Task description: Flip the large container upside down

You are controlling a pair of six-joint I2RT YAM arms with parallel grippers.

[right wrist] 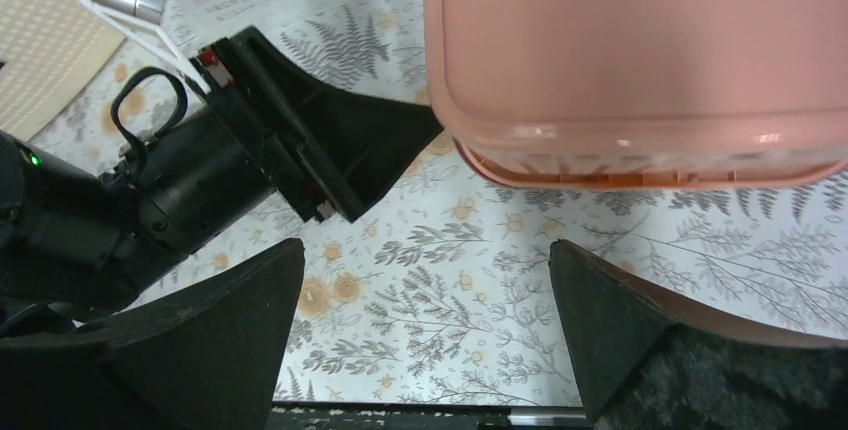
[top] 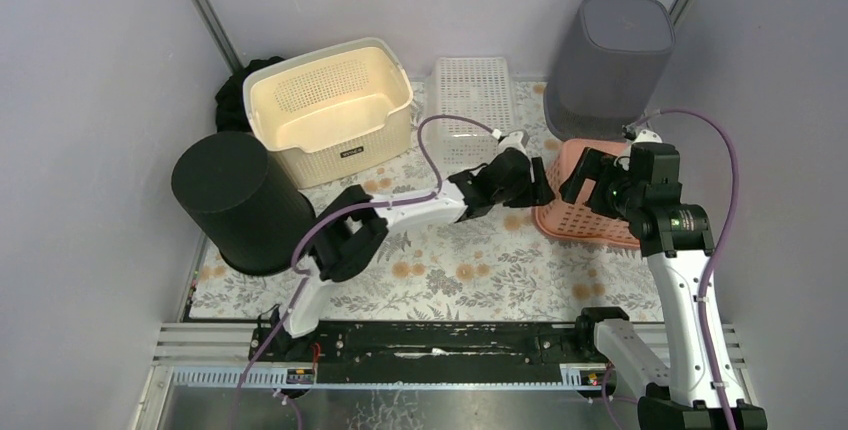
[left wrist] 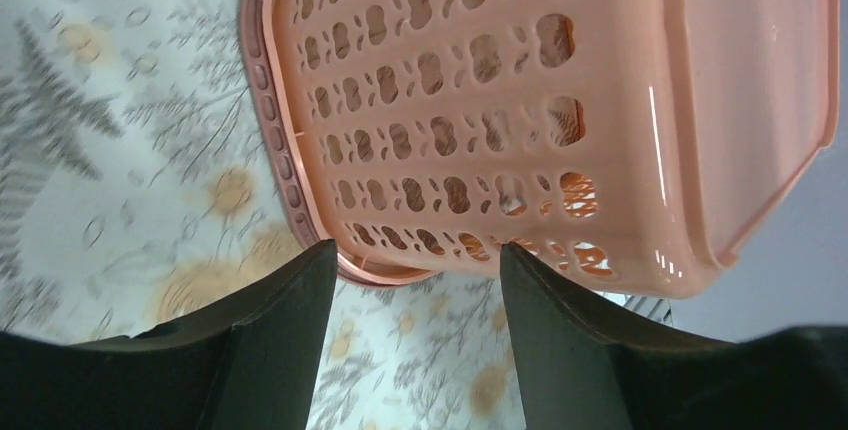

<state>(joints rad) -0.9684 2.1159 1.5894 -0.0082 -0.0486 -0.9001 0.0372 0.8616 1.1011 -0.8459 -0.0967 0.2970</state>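
Observation:
A pink perforated basket (top: 590, 212) sits at the right of the flowered mat (top: 450, 260) with its flat base up and its rim down. In the left wrist view its holed side wall (left wrist: 470, 120) fills the upper frame, rim toward the mat. In the right wrist view its base (right wrist: 640, 40) faces the camera. My left gripper (top: 535, 185) is open and empty beside the basket's left side, fingertips close to the wall (left wrist: 415, 255). My right gripper (top: 585, 175) is open and empty above the basket's near left corner (right wrist: 425, 255). The left gripper's fingers (right wrist: 330, 150) show in the right wrist view.
A cream basket (top: 330, 110) stands open side up at the back left, with a black cloth (top: 235, 90) behind it. A white perforated tray (top: 470, 95) lies at the back middle. A grey bin (top: 610, 60) and a black bin (top: 240, 200) stand upside down.

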